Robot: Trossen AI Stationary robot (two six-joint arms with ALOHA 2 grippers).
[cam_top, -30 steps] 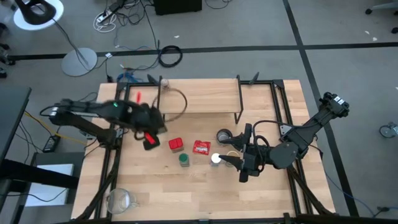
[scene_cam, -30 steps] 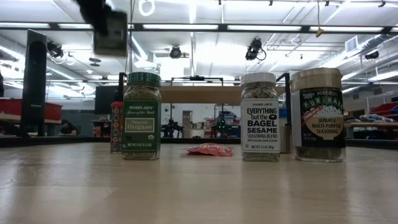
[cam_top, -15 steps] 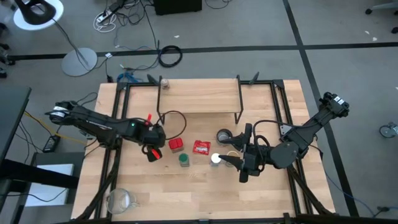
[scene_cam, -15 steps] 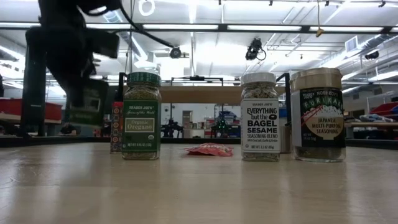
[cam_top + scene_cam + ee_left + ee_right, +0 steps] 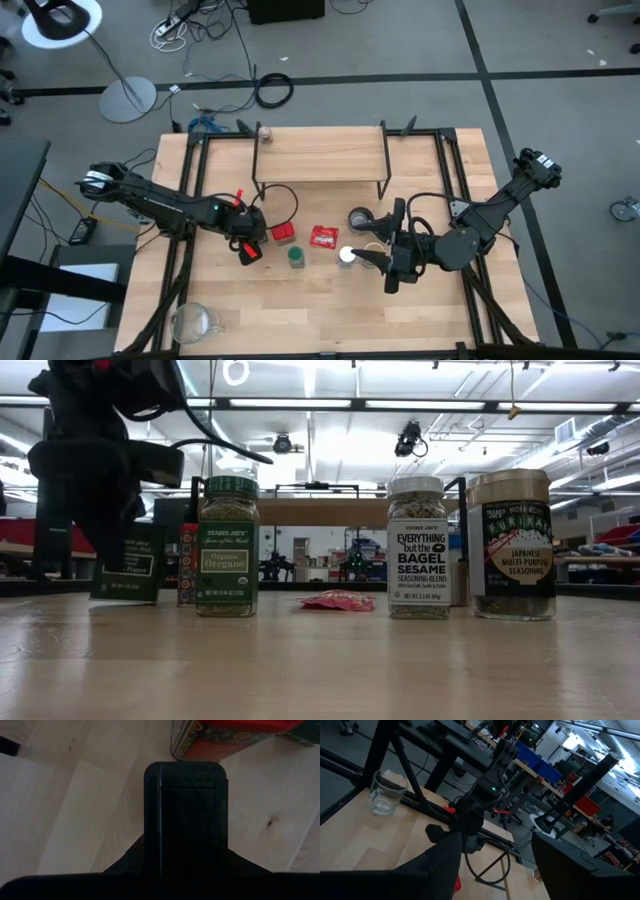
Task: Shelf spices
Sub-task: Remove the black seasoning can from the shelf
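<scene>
The dark tin (image 5: pixel 128 564) is standing on the tabletop (image 5: pixel 330 300) just beside the red tin (image 5: pixel 283 233) and near the green jar (image 5: pixel 296 257), with the left hand (image 5: pixel 250 248) narrowly closed, gripping it from above. The white-capped jar (image 5: pixel 347 254) is sitting in front of the right hand (image 5: pixel 374 254), whose fingers are standing apart, holding nothing. The shelf (image 5: pixel 320 155) is standing well apart at the tabletop's far edge.
</scene>
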